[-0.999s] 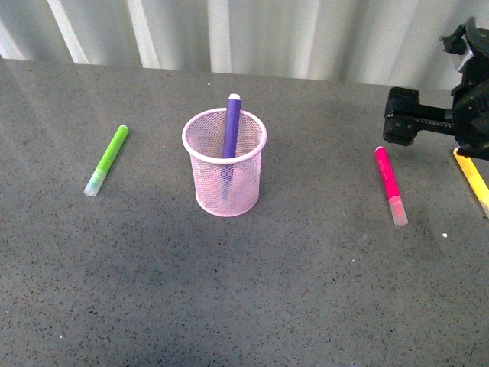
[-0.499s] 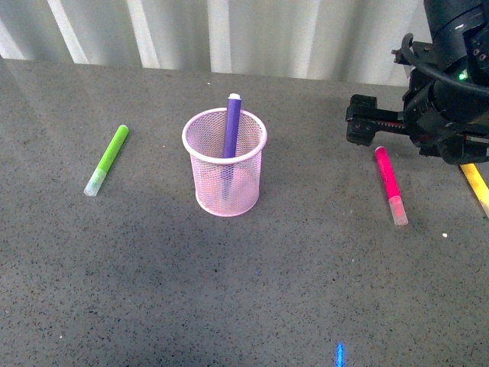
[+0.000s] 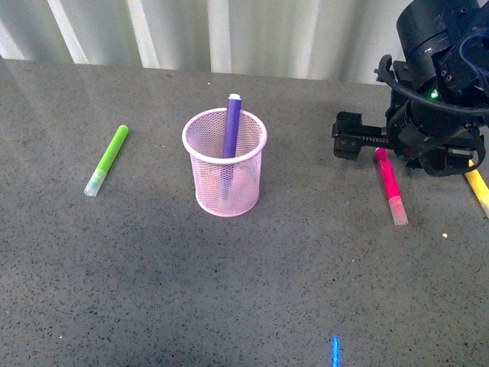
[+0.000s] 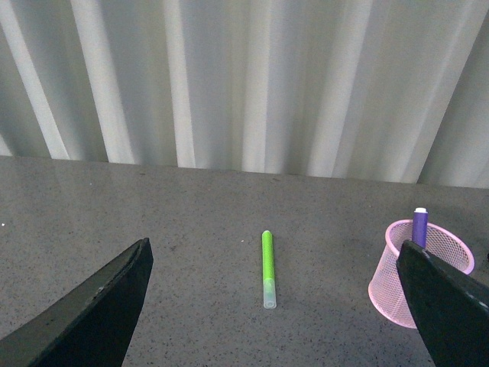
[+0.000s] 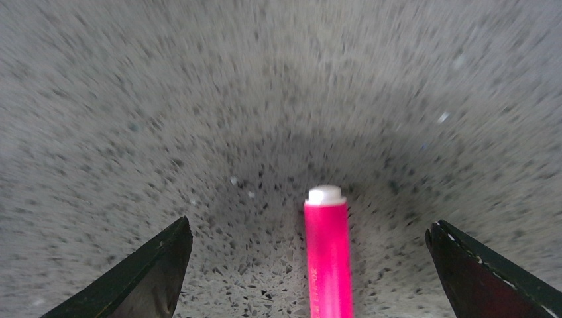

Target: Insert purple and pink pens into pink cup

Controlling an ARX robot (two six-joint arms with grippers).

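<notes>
**Right hand open over the far end of the pink pen**

Hard to read: the right wrist view is smeared. It shows only the far stretch of the pink pen [image 5: 328,258], the rest cut by the picture's edge. From the front, my right arm covers part of the yellow marker [image 3: 477,187], and the frame cuts off more of it. I cannot tell whether my fingertips touch the table [image 3: 229,290].

The pink pen [image 3: 388,183] lies flat on the right, well apart from the pink cup [image 3: 225,164]. Its long axis runs near to far, leaning slightly left. The clear cap is toward me, the butt end away.

My right gripper [image 3: 359,145] sits over that butt end. In the wrist view the right gripper [image 5: 308,225] has its jaws spread wide, the pen between them and clear of both.

Further left, the purple pen [image 3: 231,126] stands tilted in the cup, its lower part seen only through mesh. The green marker [image 3: 107,160] lies beyond.

My left gripper [image 4: 271,252] is spread, empty, off the front view.
</notes>
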